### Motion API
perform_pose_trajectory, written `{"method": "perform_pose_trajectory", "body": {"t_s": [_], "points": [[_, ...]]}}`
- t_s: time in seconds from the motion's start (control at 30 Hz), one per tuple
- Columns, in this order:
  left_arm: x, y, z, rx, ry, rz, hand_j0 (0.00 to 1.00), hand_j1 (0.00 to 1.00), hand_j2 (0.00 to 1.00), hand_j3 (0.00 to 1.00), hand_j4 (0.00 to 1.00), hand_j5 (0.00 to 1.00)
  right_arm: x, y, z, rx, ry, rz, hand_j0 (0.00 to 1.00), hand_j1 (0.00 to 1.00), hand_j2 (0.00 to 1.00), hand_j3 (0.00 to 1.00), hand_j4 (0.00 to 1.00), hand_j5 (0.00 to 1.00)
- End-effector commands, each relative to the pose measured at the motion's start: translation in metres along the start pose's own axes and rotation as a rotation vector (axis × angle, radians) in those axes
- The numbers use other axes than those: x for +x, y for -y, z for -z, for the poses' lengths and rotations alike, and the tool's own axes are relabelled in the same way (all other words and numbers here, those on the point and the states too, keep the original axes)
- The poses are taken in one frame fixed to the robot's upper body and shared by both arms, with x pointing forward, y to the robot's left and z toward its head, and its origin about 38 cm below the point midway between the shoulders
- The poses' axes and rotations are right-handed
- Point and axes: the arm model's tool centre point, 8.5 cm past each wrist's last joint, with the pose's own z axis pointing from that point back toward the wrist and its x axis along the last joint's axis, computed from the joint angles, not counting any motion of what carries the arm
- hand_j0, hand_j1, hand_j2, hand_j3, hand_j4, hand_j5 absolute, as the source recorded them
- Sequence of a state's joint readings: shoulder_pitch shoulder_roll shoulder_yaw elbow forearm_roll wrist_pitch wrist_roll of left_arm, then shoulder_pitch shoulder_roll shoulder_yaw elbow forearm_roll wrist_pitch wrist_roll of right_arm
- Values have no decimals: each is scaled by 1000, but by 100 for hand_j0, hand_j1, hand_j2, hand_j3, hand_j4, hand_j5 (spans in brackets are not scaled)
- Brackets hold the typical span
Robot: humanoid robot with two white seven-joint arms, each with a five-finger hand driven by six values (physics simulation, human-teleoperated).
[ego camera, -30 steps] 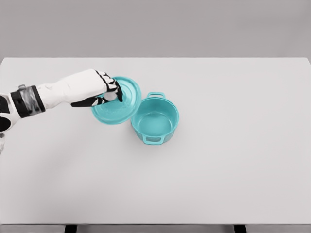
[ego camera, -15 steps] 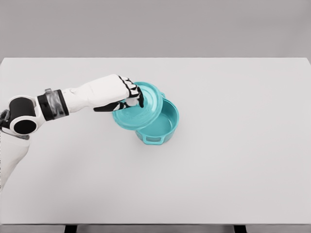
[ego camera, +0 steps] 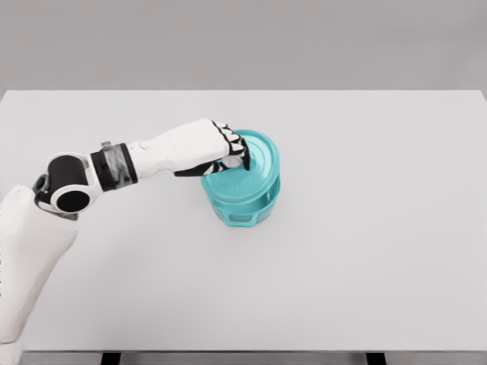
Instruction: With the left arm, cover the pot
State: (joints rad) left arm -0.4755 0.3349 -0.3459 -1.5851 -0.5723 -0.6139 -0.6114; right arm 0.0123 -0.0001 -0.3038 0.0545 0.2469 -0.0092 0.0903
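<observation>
A teal pot [ego camera: 245,207] with side handles stands near the middle of the white table [ego camera: 365,228]. A matching teal lid [ego camera: 255,163] hovers right over the pot's mouth, slightly tilted, hiding the inside. My left hand [ego camera: 232,152] reaches in from the left and is shut on the lid's knob at its centre. The lid looks slightly above the rim; I cannot tell whether it touches. The right arm is out of view.
My left forearm and elbow [ego camera: 72,190] stretch across the table's left part. The table's far edge runs along the top, with a grey wall behind it.
My left hand has carried the lid rightward from beside the pot to directly above it. The pot has stayed put.
</observation>
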Motion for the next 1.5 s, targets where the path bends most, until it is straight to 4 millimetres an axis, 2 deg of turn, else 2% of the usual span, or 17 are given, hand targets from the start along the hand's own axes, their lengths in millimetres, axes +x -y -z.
{"method": "perform_pose_trajectory", "body": {"t_s": [0.0, 0.2, 1.47], "points": [[1, 3, 6, 5, 5, -17, 51, 51, 51, 51, 51, 51, 0, 0, 0, 0, -1, 0, 100, 100, 100, 100, 100, 100], [2, 9, 15, -6, -3, -18, 52, 52, 52, 52, 52, 52, 0, 0, 0, 0, -1, 0, 100, 100, 100, 100, 100, 100], [-13, 36, 19, -57, -48, -84, 53, 53, 53, 53, 53, 53, 1, 0, 0, 0, 2, 0, 100, 100, 100, 100, 100, 100]]}}
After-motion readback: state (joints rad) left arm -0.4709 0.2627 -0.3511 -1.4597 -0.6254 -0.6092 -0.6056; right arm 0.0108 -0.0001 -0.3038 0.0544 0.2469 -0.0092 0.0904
